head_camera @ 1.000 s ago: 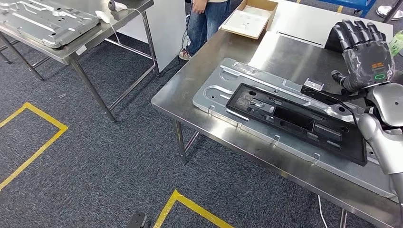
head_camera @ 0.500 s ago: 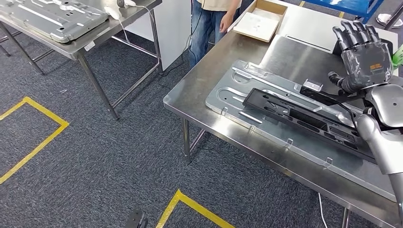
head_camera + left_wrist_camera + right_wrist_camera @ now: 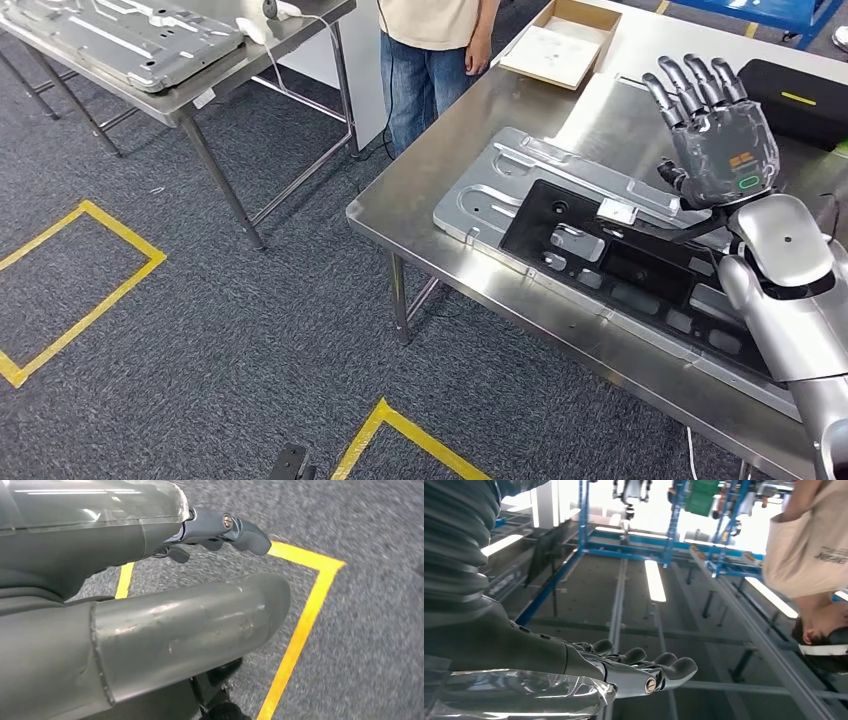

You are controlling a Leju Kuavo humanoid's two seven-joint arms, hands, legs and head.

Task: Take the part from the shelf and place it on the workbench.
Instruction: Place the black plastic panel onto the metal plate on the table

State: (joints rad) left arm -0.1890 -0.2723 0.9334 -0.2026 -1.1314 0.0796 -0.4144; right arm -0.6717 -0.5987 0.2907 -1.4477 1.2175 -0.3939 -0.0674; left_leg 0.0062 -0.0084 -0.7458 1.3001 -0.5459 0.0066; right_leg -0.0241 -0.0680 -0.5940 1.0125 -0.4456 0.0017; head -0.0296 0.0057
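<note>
Looking down, I see my right hand (image 3: 718, 140) raised, fingers spread and released, the black part (image 3: 620, 265) below them on the metal plate (image 3: 500, 175); my left hand (image 3: 220, 530) hangs empty over carpet (image 3: 370, 605).

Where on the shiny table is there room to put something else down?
Bare steel lies on the table between the metal plate and the cardboard box, along the near-left edge. The middle is crowded: the black part lies on the plate, the right hand raised above.
</note>
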